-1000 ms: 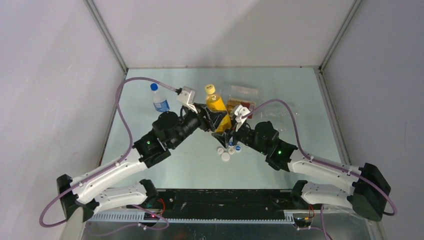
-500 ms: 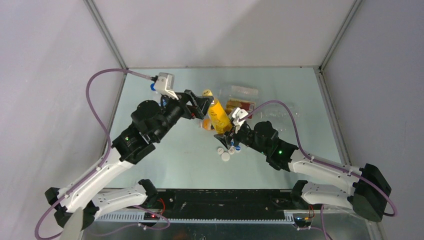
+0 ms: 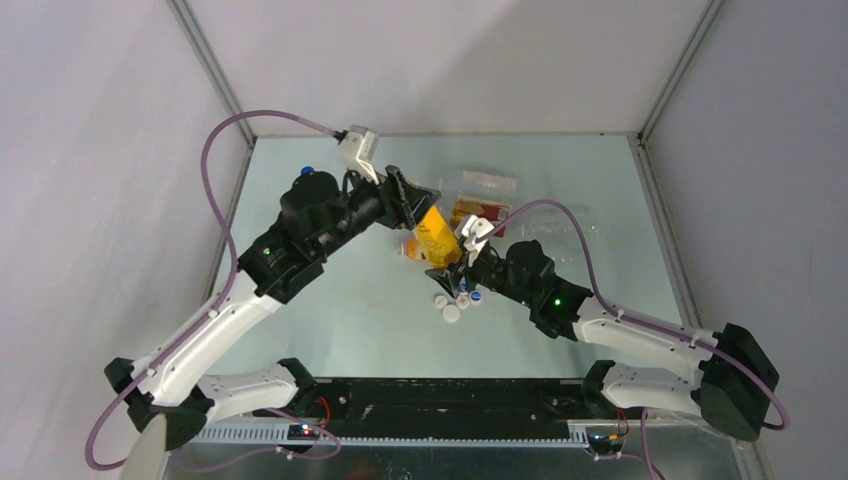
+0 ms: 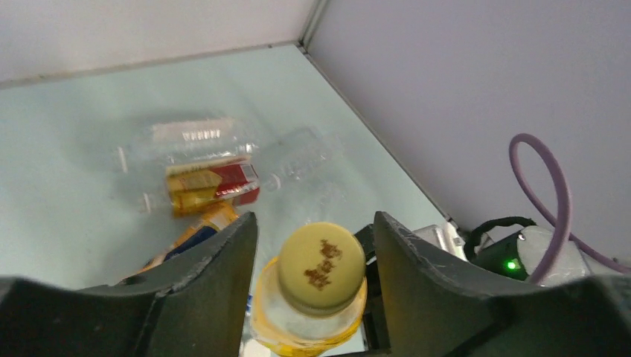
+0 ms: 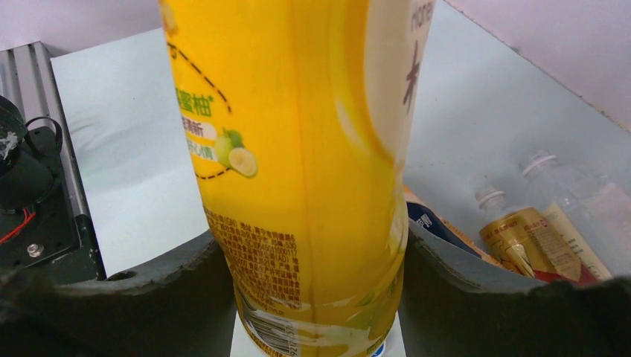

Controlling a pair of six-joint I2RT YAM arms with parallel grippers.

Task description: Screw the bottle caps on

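An orange-yellow bottle (image 3: 436, 233) stands tilted at the table's middle, and my right gripper (image 3: 452, 268) is shut on its lower body (image 5: 298, 149). Its yellow cap (image 4: 321, 264) sits on the neck. My left gripper (image 4: 315, 236) is open around that cap, with a gap showing on each side. In the top view the left gripper (image 3: 418, 200) covers the cap. Loose bottle caps, white (image 3: 452, 313) and blue (image 3: 476, 296), lie on the table just in front of the right gripper.
Behind the held bottle lie a gold-and-red bottle (image 4: 212, 182), clear bottles (image 4: 186, 137) and an orange bottle with a dark-blue label (image 4: 190, 234). A blue-capped bottle (image 3: 305, 170) stands mostly hidden behind the left arm. Walls enclose the table on three sides.
My left arm has risen from beside the bottle's body and come over its top; its jaws now straddle the cap. The bottle leans more. The right arm has stayed put.
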